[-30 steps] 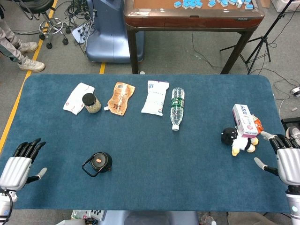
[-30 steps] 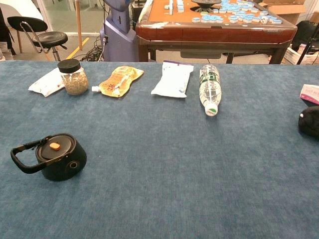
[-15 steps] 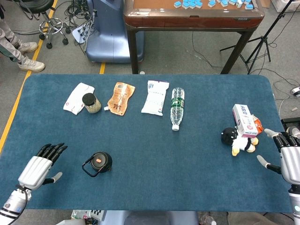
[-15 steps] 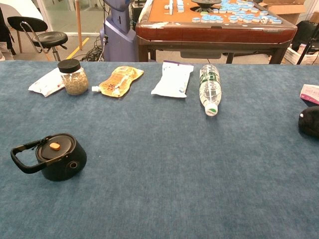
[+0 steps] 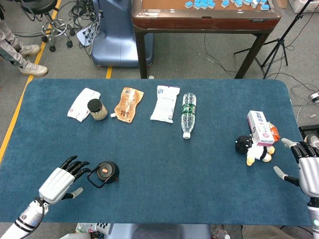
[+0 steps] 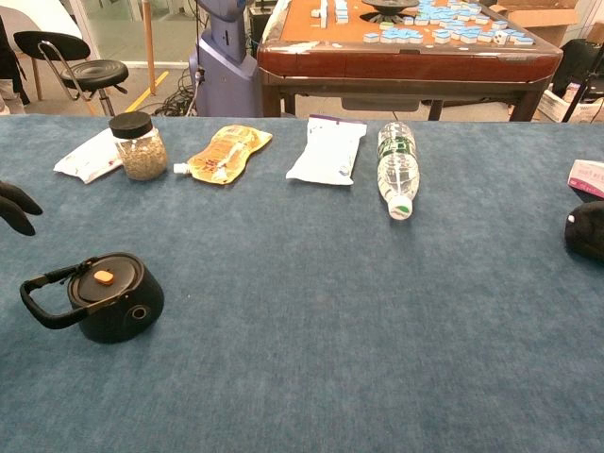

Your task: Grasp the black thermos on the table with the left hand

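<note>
The black thermos (image 5: pixel 104 172) stands upright on the blue table, seen from above as a round black lid with an orange button and a loop handle pointing left; the chest view shows the thermos (image 6: pixel 109 295) at lower left. My left hand (image 5: pixel 62 181) hovers just left of it, open, fingers spread, with the fingertips (image 5: pixel 79 164) close to the handle and holding nothing. In the chest view only its dark fingertips (image 6: pixel 14 209) show at the left edge. My right hand (image 5: pixel 308 168) is open at the table's right edge.
Along the far side lie a white pouch (image 5: pixel 82 103), a glass jar (image 5: pixel 97 109), an orange pouch (image 5: pixel 129 104), a white bag (image 5: pixel 165 103) and a water bottle (image 5: pixel 188 114). A plush toy (image 5: pixel 253 149) and a pink box (image 5: pixel 259 128) sit near my right hand.
My left hand has moved right over the table, from the left edge to just beside the thermos handle. The right hand and the thermos have barely moved.
</note>
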You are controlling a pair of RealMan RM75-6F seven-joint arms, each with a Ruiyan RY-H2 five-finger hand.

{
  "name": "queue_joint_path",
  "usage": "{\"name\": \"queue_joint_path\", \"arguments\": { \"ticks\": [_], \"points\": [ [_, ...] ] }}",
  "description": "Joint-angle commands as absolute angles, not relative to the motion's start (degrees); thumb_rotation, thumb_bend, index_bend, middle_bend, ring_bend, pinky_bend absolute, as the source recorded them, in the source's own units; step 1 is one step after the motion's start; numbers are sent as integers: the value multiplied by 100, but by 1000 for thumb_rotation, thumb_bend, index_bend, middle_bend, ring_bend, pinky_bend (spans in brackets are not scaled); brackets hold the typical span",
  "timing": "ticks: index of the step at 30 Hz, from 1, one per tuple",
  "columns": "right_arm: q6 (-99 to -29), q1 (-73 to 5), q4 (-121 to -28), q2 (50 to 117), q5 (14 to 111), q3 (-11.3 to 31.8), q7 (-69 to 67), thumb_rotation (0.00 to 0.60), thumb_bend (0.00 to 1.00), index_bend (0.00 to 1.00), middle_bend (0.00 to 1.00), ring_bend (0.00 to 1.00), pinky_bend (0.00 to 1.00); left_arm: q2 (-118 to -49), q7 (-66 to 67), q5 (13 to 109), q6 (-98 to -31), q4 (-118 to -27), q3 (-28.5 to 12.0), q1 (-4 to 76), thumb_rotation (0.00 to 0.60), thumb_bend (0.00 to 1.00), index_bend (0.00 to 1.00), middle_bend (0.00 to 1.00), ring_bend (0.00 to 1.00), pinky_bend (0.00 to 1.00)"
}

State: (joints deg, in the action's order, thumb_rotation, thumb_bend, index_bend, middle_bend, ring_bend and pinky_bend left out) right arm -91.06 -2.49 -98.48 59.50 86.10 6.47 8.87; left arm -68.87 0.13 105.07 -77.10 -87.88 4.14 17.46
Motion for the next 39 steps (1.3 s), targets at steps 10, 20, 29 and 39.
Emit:
{"name": "queue_joint_path", "arguments": {
  "ticks": [10, 20, 29, 39],
  "points": [
    [-9066, -221, -9794, 5958, 8571, 616, 835, 600, 92, 255, 355, 255, 329, -7038, 563, 10732, -7376, -8999, 484, 2048, 600, 227, 332, 268, 270, 71],
    [-9092, -191, -9707, 5947, 8542, 631, 712, 600, 91, 255, 355, 255, 329, -7085, 1196, 10405, -6901, -9235, 476, 2166, 600, 227, 366, 311, 297, 71],
    [-9060, -207, -9654, 5953, 8538, 640, 661, 600, 92, 255, 355, 255, 329, -7113, 1412, 10219, -6824, -9267, 488, 2172, 600, 226, 399, 340, 322, 71],
    [-9052, -186, -9601, 5963, 8508, 633, 598, 600, 92, 255, 355, 258, 329, -7199, 1527, 10143, -6767, -9310, 519, 2205, 600, 226, 442, 373, 338, 71]
  ]
}}
